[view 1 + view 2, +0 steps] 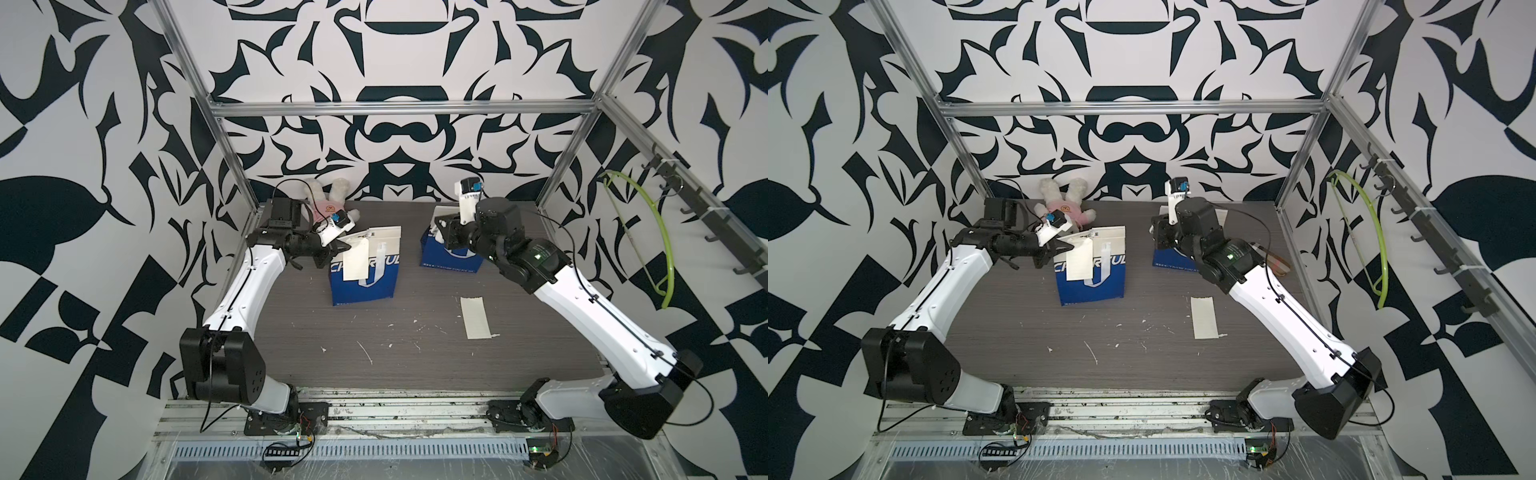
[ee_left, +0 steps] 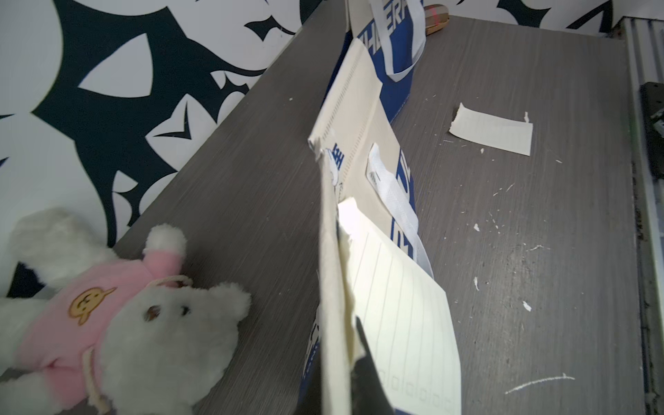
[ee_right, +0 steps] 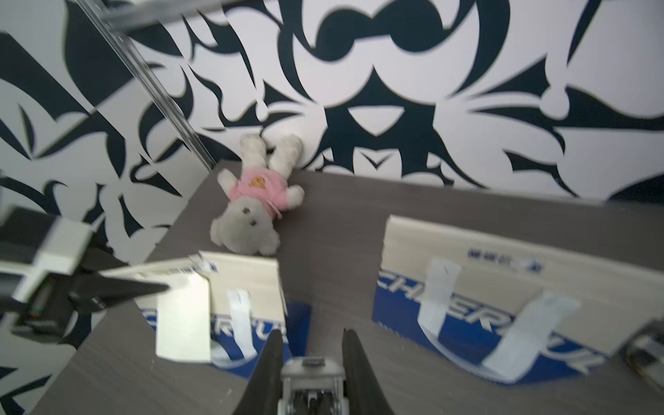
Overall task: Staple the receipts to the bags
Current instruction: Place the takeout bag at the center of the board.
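Grey tabletop [image 1: 415,357] lies open around the loose receipt [image 1: 476,318], my left gripper [image 1: 344,248] pinching another receipt [image 1: 356,261] to the rim of a bag [image 1: 365,286], my right gripper [image 3: 312,332] open and empty by the second bag [image 1: 440,259].

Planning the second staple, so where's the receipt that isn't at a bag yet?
In a top view the loose receipt lies flat on the table, on the robot's right, nearer the camera than the right bag.
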Tool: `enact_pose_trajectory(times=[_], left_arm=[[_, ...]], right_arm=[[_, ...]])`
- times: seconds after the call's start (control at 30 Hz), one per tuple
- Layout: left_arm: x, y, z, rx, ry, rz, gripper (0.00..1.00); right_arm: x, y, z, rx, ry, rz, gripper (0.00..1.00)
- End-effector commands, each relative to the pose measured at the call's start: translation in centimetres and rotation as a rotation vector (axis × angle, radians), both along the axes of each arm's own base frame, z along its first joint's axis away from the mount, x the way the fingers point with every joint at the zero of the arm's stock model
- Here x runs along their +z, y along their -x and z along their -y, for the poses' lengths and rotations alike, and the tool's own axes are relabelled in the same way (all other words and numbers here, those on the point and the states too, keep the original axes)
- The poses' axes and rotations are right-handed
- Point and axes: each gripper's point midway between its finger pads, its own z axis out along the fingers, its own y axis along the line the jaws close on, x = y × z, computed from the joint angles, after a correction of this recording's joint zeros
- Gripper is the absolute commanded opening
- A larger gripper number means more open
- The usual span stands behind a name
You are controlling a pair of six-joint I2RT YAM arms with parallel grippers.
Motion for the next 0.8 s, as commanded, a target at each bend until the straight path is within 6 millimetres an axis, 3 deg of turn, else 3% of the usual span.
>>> enact_pose_trajectory(times=[0.0,0.13,0.23,0.33,0.4,0.57,0.73,0.77], left_arm=[[-2.5,0.7,-1.1,0.031,-0.049,-0.058,0.02],[-2.9,1.0,-0.8,0.032,-0.023,-0.076,0.22],[-2.7,1.1,-0.9,0.039,-0.019,-0.062,0.45],[-2.4,1.1,-1.0,0.048,-0.021,-0.042,0.59],[-2.0,1.1,-1.1,0.056,-0.022,-0.028,1.00],[0.2,1.1,-1.2,0.079,-0.001,0.051,1.00],[3.7,1.2,-1.3,0.116,0.057,0.140,1.00],[5.3,1.8,-1.5,0.129,0.068,0.187,1.00]], right_arm=[[-8.7,3.7,0.7,0.012,0.060,-0.307,0.00],[-16.3,6.3,1.7,-0.046,0.072,-0.522,0.00],[-19.8,7.5,2.3,-0.071,0.089,-0.612,0.00],[-22.6,8.1,2.3,-0.076,0.128,-0.686,0.00],[-24.0,8.3,2.2,-0.075,0.154,-0.737,0.00],[-27.3,8.7,1.2,-0.049,0.188,-0.857,0.00],[-29.4,8.8,0.7,-0.038,0.212,-0.920,0.00],[-29.6,8.7,0.5,-0.036,0.207,-0.925,0.01]])
